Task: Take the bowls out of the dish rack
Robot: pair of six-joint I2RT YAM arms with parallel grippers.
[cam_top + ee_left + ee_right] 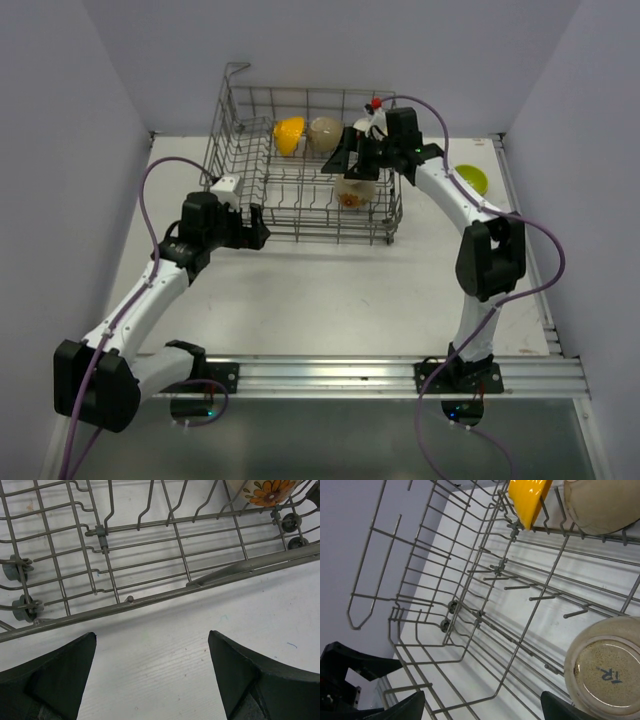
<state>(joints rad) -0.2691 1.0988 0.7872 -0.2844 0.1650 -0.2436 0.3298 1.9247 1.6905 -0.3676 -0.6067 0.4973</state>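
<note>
The dish rack point(305, 165), a grey wire basket with tall grid sides and upright tines, stands at the far middle of the white surface point(330, 290), near the back wall, with a handle loop point(237, 68) rising from its far left corner. Four bowls are inside it, a white one at the far right partly hidden by the right gripper. A yellow bowl point(289, 134) stands on edge among the tines along the far side, and a beige bowl point(325, 131) stands just beside it on its right. A flowered bowl point(352, 190), cream with orange blossoms, sits near the rack's near right corner; the right wrist view shows its round, speckled base point(607, 667) facing the camera, with the yellow bowl point(527, 497) and beige bowl point(600, 505) farther back. A green bowl point(470, 180) lies on the surface outside the rack, to its right, beside the right arm. The right fingers point(352, 165) hang over the right part of the rack, above the flowered bowl, spread wide with nothing between them. The left fingers point(258, 228) are outside the rack at its near left corner, well above the surface and pointing at the rack's bottom rail point(175, 592), also spread wide and holding nothing.
</note>
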